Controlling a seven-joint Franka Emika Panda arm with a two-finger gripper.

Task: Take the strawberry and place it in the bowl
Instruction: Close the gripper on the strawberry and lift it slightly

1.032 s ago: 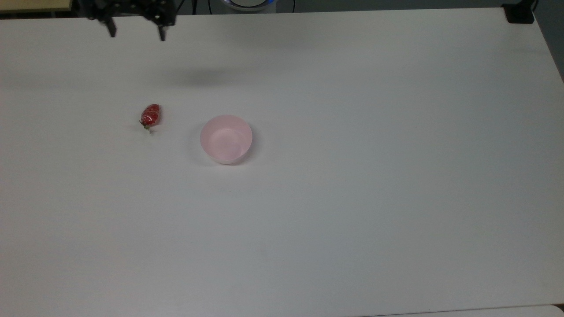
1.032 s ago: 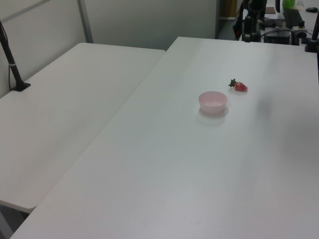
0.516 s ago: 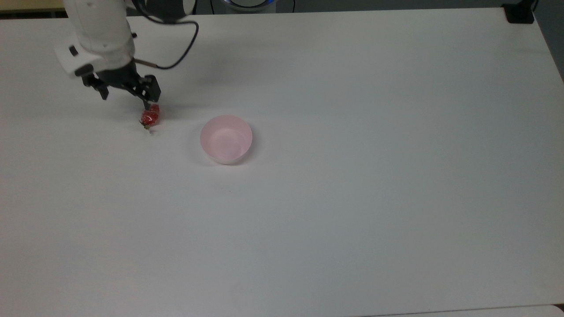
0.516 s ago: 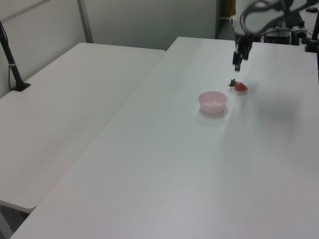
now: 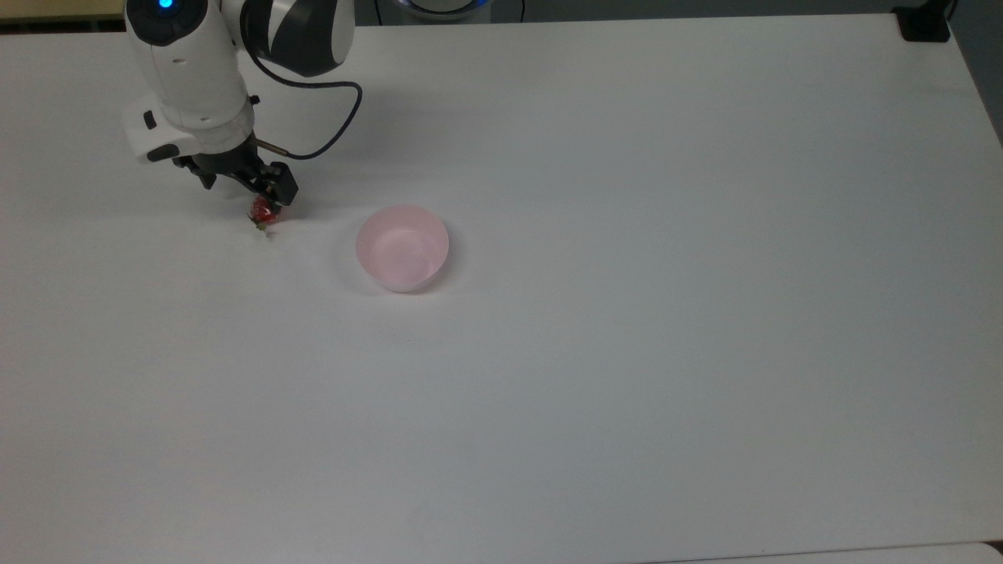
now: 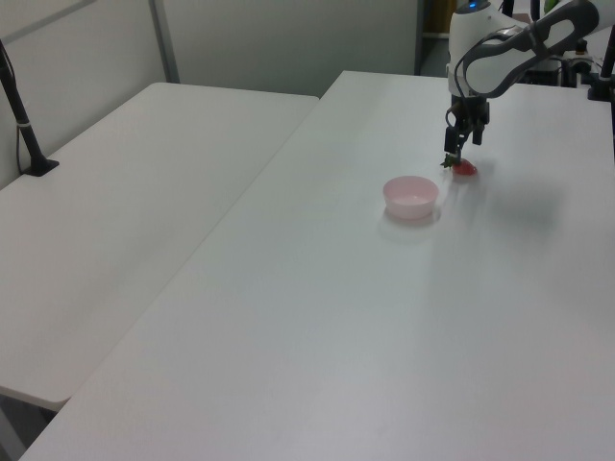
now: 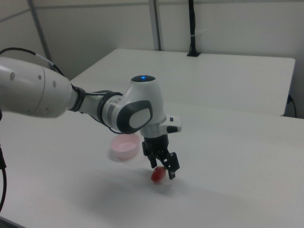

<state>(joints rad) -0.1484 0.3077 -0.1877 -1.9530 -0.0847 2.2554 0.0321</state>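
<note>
The gripper (image 7: 162,170) straddles one strawberry (image 7: 157,175) on the desk (image 5: 627,352), jaws open around it; one bowl (image 5: 402,247) sits near the strawberry.

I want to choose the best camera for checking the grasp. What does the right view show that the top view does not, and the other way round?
The right view alone gives a side look: the gripper down at the strawberry with fingers apart, plus a second table with a black post. The top view alone looks straight down into the bowl, which is empty, and on the whole tabletop. Both show the arm, the strawberry on the table and the bowl beside it.
</note>
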